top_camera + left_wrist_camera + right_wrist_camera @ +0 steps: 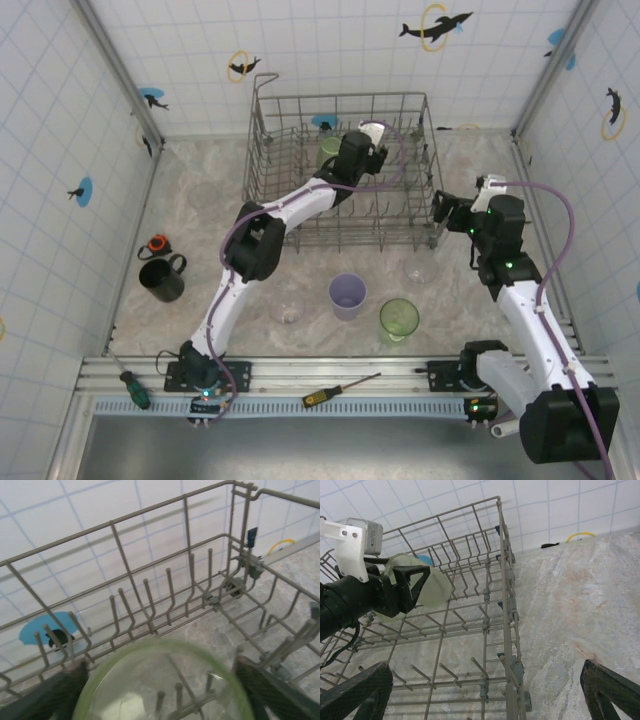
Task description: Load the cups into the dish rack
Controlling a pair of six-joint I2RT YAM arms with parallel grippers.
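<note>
So here's what we've got: the dish rack point(400, 215) is a big grey wire basket with tall open sides and rows of thin, kinked upright tines. It sits upper middle in the overhead view on a mottled beige, stone-look counter point(200, 200). The left arm comes up from the bottom edge with its elbow bent just off the rack's near left corner. Its white forearm goes over the wall, so the left hand point(343, 152) is inside the rack toward the far side. A translucent pale green cup point(165, 680) sits between its fingers point(55, 695), round rim at the bottom centre of the left wrist view, with tines showing through the plastic. The dark ribbed pads look right up against the cup's sides, but we honestly can't tell if they're squeezing it or just flanking it. In the right wrist view that cup is upper left and tilted. The right arm is folded up at the right of the overhead view. The right hand point(441, 213) is just outside the rack's right wall, spread wide with nothing in it. Below the rack on the counter stand a lavender cup point(347, 295), a green cup point(399, 320), a clear cup point(288, 308) and a second clear cup point(420, 268). A black mug point(162, 280) with a handle is off to the left. The glossy white tiled walls point(320, 40) carry dark dolphin decals point(435, 25) with yellow rings.
</note>
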